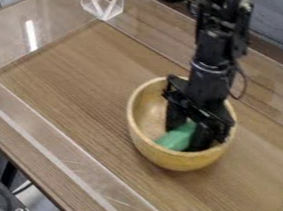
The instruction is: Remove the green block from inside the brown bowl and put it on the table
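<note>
1. The end effector (189, 131) points straight down into the brown bowl (148, 129), its dark fingers reaching below the rim.
2. Its fingers are apart, with the block showing in the gap between them, and they appear to be closed on the green block (177, 138); the blur at the fingertips makes the exact contact hard to read.
3. The green block sits inside the bowl, low near the middle of its hollow as the camera sees it, tilted with one end higher against the fingers.
4. The lower end of the block shows bright green below and just left of the dark fingertips; its upper end is hidden behind them.
5. The black arm (216, 43) rises nearly upright from the end effector and leaves the picture at the top edge.
6. The brown bowl stands upright on the table (95, 70), right of the middle of the picture, its thick tan wall facing the camera.
7. The table is brown wood with straight grain running across the picture.
8. Low clear acrylic walls (21, 119) edge the table; the near wall runs along the lower left, well apart from the bowl.
9. A clear folded corner piece (104, 2) stands at the far left of the table.
</note>
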You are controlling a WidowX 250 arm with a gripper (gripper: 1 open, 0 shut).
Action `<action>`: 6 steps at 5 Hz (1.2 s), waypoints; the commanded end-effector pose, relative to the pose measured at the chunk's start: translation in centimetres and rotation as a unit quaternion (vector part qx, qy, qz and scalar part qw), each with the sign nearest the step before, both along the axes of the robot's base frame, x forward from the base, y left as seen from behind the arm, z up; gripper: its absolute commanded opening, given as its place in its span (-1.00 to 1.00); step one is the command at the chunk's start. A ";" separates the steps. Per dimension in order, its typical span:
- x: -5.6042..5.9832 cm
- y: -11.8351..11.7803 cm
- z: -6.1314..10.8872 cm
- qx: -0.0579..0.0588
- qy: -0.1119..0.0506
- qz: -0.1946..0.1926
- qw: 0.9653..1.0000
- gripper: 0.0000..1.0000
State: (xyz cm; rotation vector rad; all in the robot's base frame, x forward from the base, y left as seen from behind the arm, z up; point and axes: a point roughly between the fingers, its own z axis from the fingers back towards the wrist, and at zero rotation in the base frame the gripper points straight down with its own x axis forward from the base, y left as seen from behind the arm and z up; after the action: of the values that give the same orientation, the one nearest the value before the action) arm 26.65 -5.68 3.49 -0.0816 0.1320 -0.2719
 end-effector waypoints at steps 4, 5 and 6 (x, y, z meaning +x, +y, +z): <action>1.5 -2.6 -0.1 -0.013 -0.017 -0.030 0.999 -1.00; 1.6 -3.1 -0.4 -0.013 -0.014 -0.035 0.999 -1.00; 1.8 -3.5 -0.7 -0.014 -0.012 -0.038 0.999 -1.00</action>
State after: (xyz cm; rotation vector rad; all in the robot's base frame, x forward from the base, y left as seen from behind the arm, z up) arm 28.29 -8.91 3.05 -0.1015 0.1087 -0.3430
